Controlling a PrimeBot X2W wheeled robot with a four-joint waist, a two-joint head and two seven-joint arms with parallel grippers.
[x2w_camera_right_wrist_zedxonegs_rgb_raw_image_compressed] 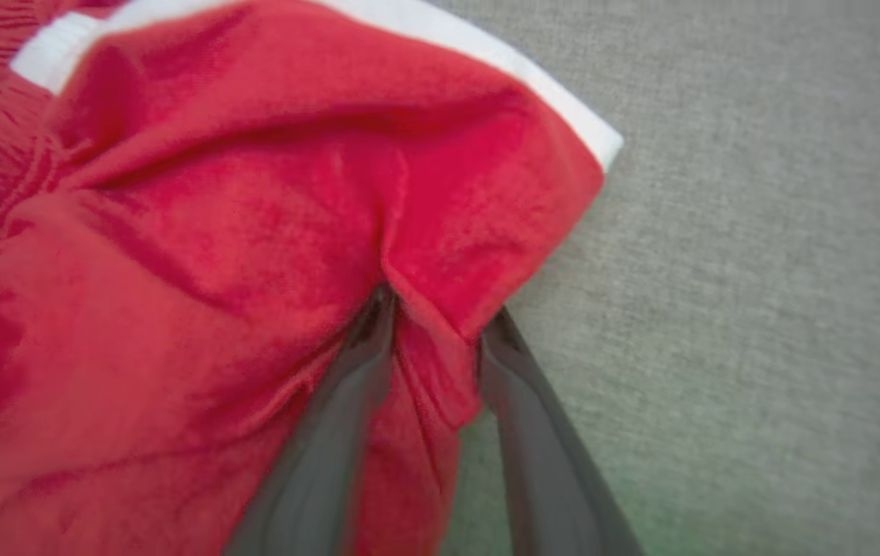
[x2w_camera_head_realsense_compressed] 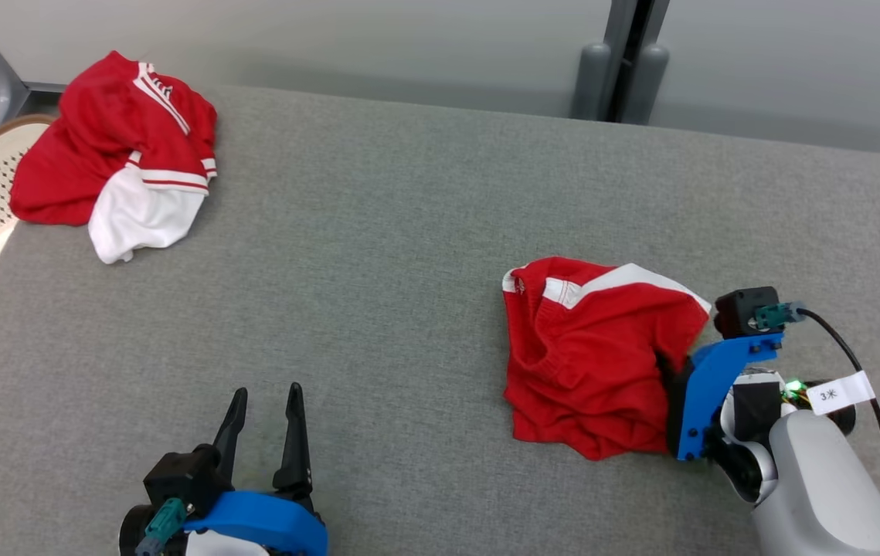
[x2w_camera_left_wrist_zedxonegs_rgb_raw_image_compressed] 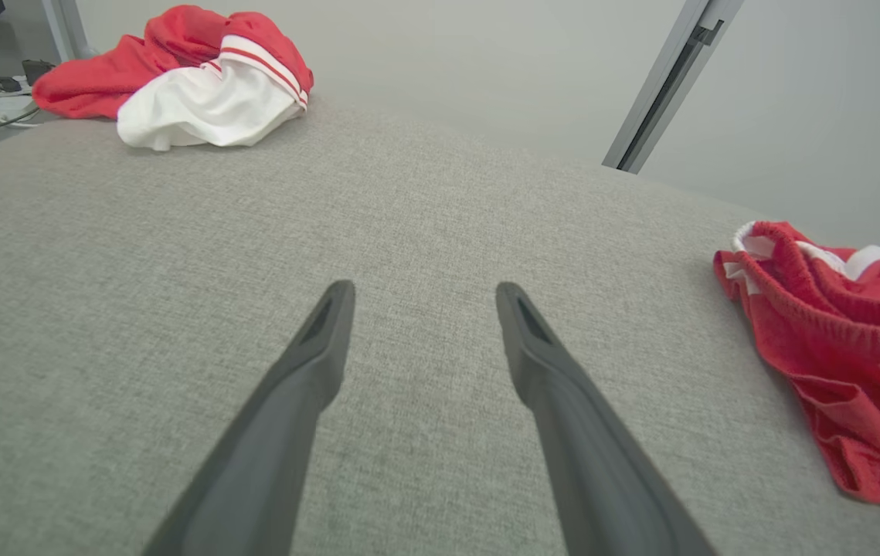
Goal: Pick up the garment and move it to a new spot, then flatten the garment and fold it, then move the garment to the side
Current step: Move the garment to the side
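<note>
While the left tool (x2w_camera_head_realsense_compressed: 266, 395) hovers over the grey bench (x2w_camera_head_realsense_compressed: 378, 232) with fingers spread wide and empty, the right tool (x2w_camera_right_wrist_zedxonegs_rgb_raw_image_compressed: 436, 328) pinches a fold at the right edge of the red garment (x2w_camera_head_realsense_compressed: 590, 355), which lies crumpled on the bench's right side, well apart from another red-and-white garment (x2w_camera_head_realsense_compressed: 111, 154) at the far-left corner.
</note>
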